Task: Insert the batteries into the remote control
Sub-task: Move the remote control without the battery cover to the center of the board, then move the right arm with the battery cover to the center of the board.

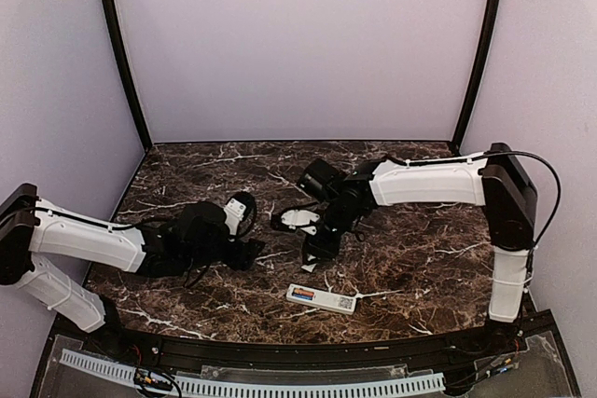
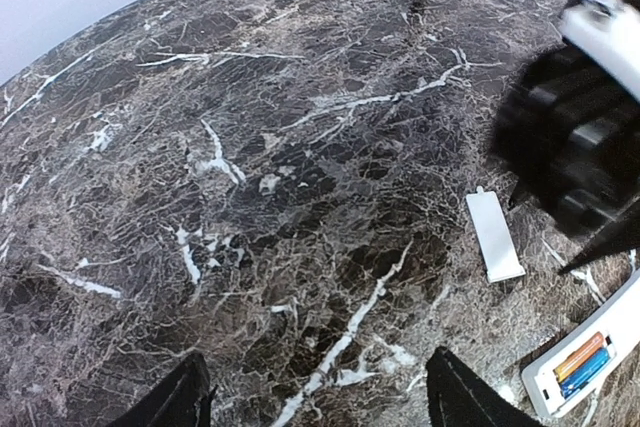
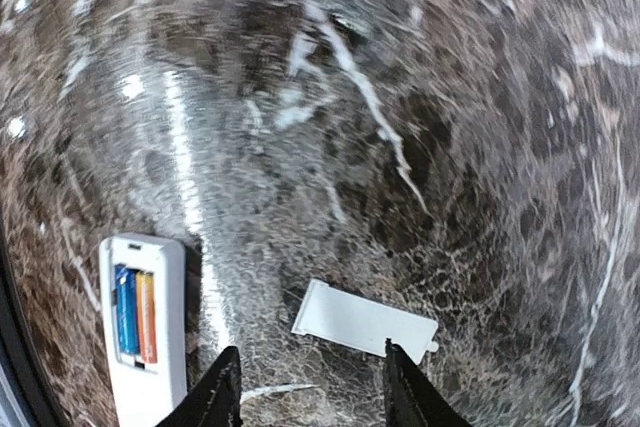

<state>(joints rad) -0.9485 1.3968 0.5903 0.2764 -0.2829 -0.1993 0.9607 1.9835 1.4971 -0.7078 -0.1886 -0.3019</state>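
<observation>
Listing what I have on the marble table from my remote station.

Item one, remote control: lying back-up near the front edge, between the two arms, compartment uncovered.

Item two, batteries: blue and orange, seated side by side in the compartment at one end of the remote. Loading proper looks done to me.

Item three, cover piece: small flat white panel, lying loose on the table, near the remote but apart from it. In the overhead view it sits under the right arm's wrist and is hard to make out.

Item four, right gripper: fingers parted, nothing between them, poised just above the near edge of the cover. The right wrist picture is motion-blurred, so I would not swear to its exact height.

Item five, left gripper: fingers spread wide, empty, hovering over bare marble to the left of the cover.

Step in hand, by my reading: closing up. Next move calls for taking the thin cover by its edges and sliding it square over the compartment without nudging the remote.
</observation>
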